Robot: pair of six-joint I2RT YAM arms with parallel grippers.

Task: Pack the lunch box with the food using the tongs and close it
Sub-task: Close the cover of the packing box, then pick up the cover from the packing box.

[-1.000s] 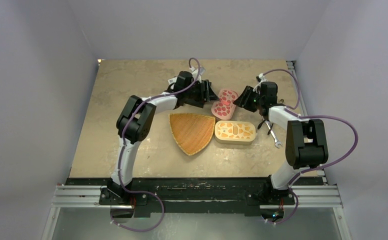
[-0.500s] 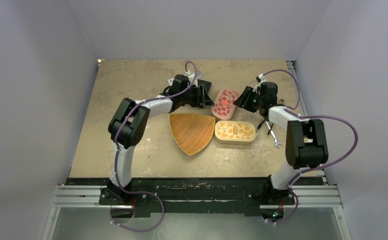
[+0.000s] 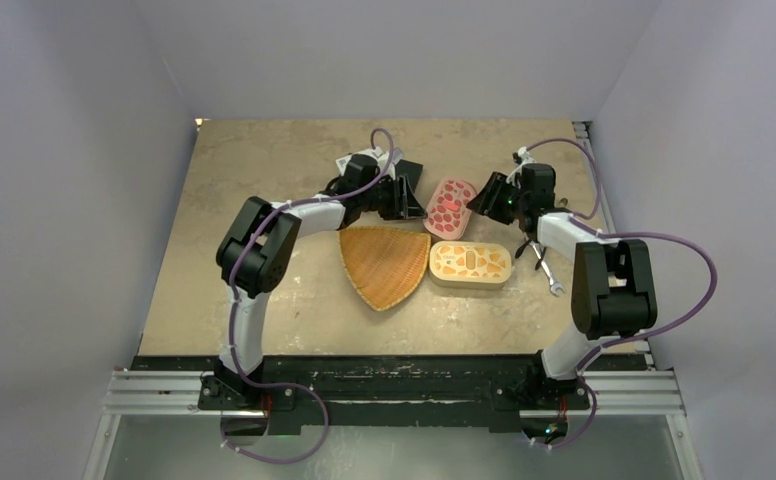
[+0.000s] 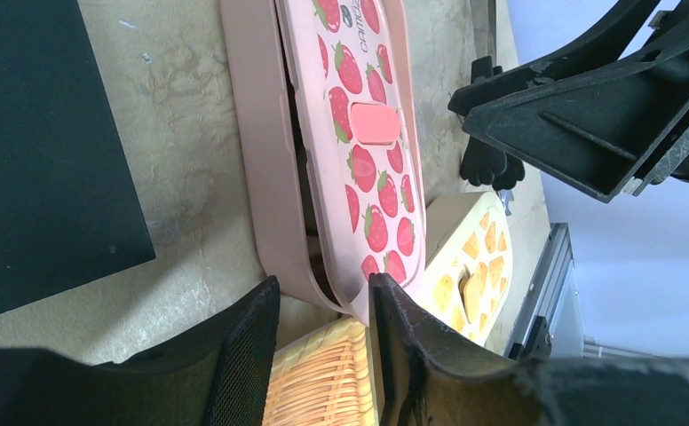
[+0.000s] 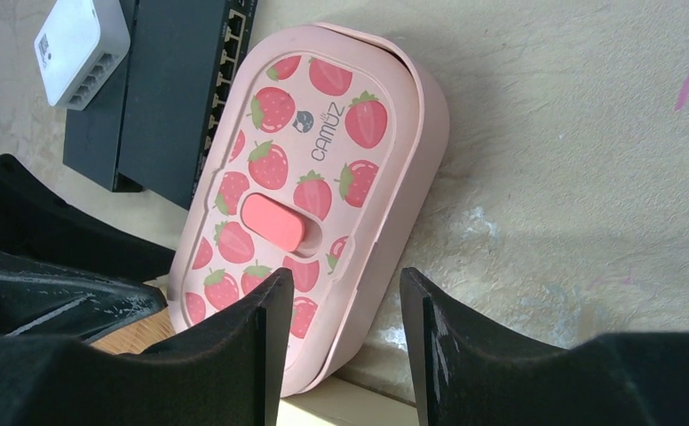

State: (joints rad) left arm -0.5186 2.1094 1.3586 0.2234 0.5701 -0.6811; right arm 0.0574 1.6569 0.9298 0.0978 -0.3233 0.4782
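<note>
Pink lunch box [image 3: 450, 207] at rear-centre of surface [image 3: 264, 180], lid [image 4: 359, 133] askew on base. L gripper [image 4: 323, 284]: fingers parted beside box's left side. R gripper [image 5: 345, 275]: same at right side. Neither grips. Yellow box [image 3: 470, 265] just in front, shut.

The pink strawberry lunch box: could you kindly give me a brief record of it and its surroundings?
box: pink oval strawberry-print lunch box, lid on it but not flush
left gripper: jaws apart, close at the box's left
right gripper: jaws apart, close at the box's right
neighbours: orange triangular wicker tray; yellow oval patterned box
</note>
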